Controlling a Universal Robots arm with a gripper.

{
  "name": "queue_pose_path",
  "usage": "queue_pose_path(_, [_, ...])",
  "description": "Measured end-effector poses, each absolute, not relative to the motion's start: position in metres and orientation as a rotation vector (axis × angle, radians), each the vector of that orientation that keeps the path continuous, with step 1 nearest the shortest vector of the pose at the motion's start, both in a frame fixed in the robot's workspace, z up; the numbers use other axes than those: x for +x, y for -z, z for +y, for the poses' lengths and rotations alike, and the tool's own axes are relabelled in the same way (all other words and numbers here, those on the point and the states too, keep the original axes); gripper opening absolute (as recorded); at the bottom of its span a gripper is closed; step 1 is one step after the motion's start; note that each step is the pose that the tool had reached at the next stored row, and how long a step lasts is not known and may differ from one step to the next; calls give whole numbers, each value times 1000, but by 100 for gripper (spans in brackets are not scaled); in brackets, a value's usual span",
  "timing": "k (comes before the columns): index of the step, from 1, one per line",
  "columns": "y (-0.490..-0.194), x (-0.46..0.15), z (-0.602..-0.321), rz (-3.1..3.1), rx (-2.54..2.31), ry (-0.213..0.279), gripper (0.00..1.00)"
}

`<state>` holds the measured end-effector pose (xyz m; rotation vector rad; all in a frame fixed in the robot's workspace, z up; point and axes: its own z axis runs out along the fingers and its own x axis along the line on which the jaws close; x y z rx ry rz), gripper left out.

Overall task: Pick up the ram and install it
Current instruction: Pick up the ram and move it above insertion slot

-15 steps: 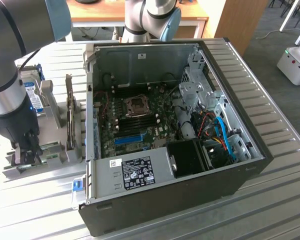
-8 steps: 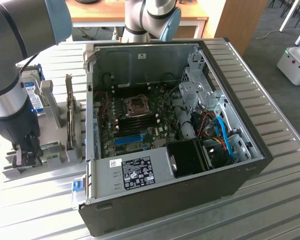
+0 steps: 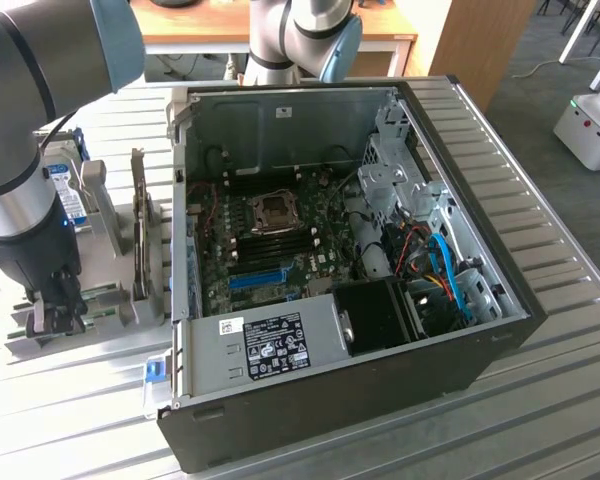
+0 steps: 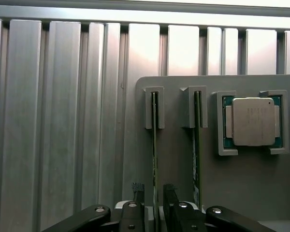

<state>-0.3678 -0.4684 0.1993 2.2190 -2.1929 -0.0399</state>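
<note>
Open black computer case (image 3: 460, 370) on a ribbed metal tabletop (image 3: 540, 430), green motherboard (image 3: 280, 250) exposed inside, labelled power supply (image 3: 270, 345) at its near edge, grey robot arm (image 3: 20, 150) at the exterior view's left, pincer (image 3: 55, 315) low over a grey parts holder (image 3: 100, 335) just beside the case

The ribbed table (image 3: 560, 400) is gleaming as bare metal, the case (image 3: 400, 385) is looking matt black, and the holder (image 4: 241, 183) at its nine o'clock is showing dull grey plastic.
</note>
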Motion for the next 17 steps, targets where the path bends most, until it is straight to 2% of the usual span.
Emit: queue_pose_path(17, [-200, -366, -468, -2193, 2219, 40, 30])
